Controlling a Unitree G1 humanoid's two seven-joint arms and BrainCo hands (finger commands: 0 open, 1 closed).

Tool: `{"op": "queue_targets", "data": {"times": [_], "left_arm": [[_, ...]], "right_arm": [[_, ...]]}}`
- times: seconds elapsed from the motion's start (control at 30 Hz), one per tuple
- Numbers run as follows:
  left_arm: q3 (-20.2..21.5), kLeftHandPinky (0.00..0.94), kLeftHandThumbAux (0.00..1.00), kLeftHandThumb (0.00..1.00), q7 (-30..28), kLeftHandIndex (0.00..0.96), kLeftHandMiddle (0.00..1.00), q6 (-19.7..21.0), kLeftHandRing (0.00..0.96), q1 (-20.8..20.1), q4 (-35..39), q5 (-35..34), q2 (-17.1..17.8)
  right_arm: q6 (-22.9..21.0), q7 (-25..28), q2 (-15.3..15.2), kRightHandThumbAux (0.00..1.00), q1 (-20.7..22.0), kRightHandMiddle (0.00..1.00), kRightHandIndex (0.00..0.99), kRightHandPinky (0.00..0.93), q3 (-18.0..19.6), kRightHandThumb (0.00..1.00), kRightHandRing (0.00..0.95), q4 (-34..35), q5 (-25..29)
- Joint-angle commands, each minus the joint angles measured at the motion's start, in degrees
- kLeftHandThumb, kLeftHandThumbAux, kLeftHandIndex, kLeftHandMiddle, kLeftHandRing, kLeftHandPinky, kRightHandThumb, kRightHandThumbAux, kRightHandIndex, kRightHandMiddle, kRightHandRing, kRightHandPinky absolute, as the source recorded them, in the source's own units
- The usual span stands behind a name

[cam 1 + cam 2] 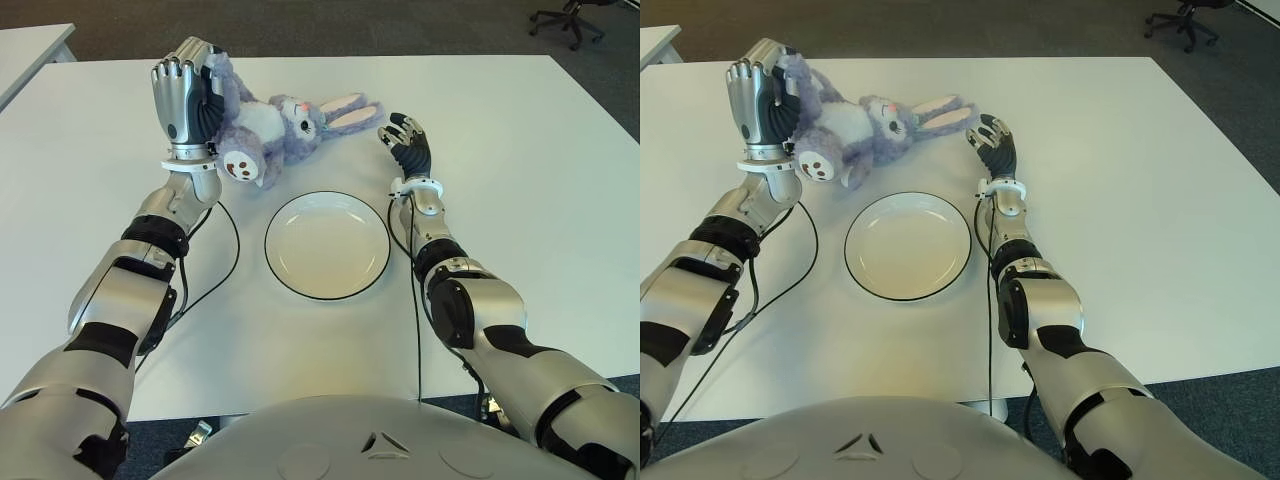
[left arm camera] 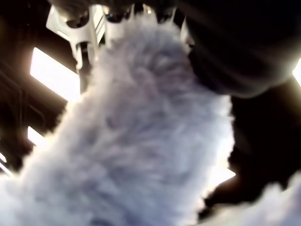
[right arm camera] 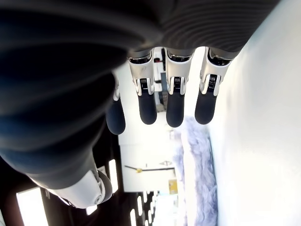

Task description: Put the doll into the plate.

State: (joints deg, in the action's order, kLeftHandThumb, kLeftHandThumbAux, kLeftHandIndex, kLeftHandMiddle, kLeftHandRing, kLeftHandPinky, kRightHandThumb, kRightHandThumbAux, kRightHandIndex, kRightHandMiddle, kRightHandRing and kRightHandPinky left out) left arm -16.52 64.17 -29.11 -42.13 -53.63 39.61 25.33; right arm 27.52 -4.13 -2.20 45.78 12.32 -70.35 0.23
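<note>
Purple doll [image 1: 275,130] gripped by left hand [image 1: 188,95] — beyond the plate [image 1: 327,285] (right hand [image 1: 407,143] slack, empty).

Doll's [image 1: 270,128] far leg behind the left hand [image 1: 188,95]; office chair [image 1: 568,17] cut off.

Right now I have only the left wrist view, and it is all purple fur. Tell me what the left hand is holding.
Observer: The left hand is closed on the doll at its leg end; the head and ears point toward the robot's right.
Operator: Give me the plate's position.
Observer: The plate lies empty on the table, nearer the robot than the doll, between the two forearms.
Operator: Report the right hand.
Observer: The right hand is open beside the doll's ear tips and holds nothing.
</note>
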Motion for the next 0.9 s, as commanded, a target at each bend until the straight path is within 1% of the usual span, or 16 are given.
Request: {"op": "queue_targets", "data": {"times": [0.03, 0.13, 0.2, 0.23, 0.3, 0.47, 0.53, 0.73, 0.9], "left_arm": [[0.08, 0.715, 0.650, 0.854, 0.06, 0.432, 0.582, 0.55, 0.733, -0.82, 0.44, 1.00, 0.75], [0.27, 0.693, 0.650, 0.854, -0.51, 0.426, 0.607, 0.74, 0.713, -0.72, 1.06, 0.80, 0.86], [0.30, 0.705, 0.650, 0.853, -0.62, 0.423, 0.601, 1.03, 0.704, -0.68, 1.54, 0.83, 0.93], [0.29, 0.687, 0.651, 0.853, -0.64, 0.420, 0.597, 1.14, 0.694, -0.65, 1.71, 0.86, 0.96], [0.25, 0.683, 0.651, 0.852, -0.65, 0.418, 0.593, 1.33, 0.688, -0.57, 2.11, 0.96, 1.04], [0.19, 0.700, 0.652, 0.852, -1.22, 0.416, 0.589, 1.66, 0.688, -0.37, 3.21, 1.00, 1.25], [0.25, 0.683, 0.653, 0.851, -1.61, 0.412, 0.582, 1.68, 0.679, -0.28, 3.65, 0.91, 1.29], [0.50, 0.686, 0.654, 0.849, -2.77, 0.407, 0.572, 1.42, 0.673, -0.12, 4.68, 0.62, 1.40], [0.63, 0.707, 0.654, 0.850, -3.41, 0.408, 0.573, 0.99, 0.688, -0.51, 5.11, 0.73, 1.64]], "right_arm": [[-2.12, -0.17, 1.20, 0.758, -5.82, 0.160, 0.210, 0.206, -0.06, 0.429, 0.152, -3.45, 0.18], [-1.92, -0.11, 1.22, 0.758, -5.90, 0.162, 0.212, 0.205, -0.06, 0.432, 0.153, -3.43, 0.19], [-1.77, -0.02, 1.23, 0.763, -5.95, 0.166, 0.217, 0.214, -0.03, 0.443, 0.157, -3.42, 0.24], [-1.72, 0.01, 1.23, 0.765, -5.97, 0.167, 0.217, 0.213, -0.01, 0.445, 0.158, -3.42, 0.25], [-1.69, 0.01, 1.24, 0.766, -5.99, 0.167, 0.217, 0.214, -0.02, 0.444, 0.159, -3.43, 0.25], [-1.64, -0.10, 1.26, 0.768, -6.04, 0.168, 0.217, 0.217, -0.01, 0.428, 0.162, -3.46, 0.24], [-1.59, -0.09, 1.28, 0.766, -6.07, 0.165, 0.220, 0.210, 0.01, 0.425, 0.158, -3.46, 0.27], [-1.60, -0.04, 1.27, 0.768, -6.11, 0.163, 0.217, 0.209, 0.01, 0.425, 0.156, -3.49, 0.28], [-1.77, -0.03, 1.25, 0.767, -6.09, 0.162, 0.210, 0.207, -0.02, 0.420, 0.155, -3.53, 0.25]]}}
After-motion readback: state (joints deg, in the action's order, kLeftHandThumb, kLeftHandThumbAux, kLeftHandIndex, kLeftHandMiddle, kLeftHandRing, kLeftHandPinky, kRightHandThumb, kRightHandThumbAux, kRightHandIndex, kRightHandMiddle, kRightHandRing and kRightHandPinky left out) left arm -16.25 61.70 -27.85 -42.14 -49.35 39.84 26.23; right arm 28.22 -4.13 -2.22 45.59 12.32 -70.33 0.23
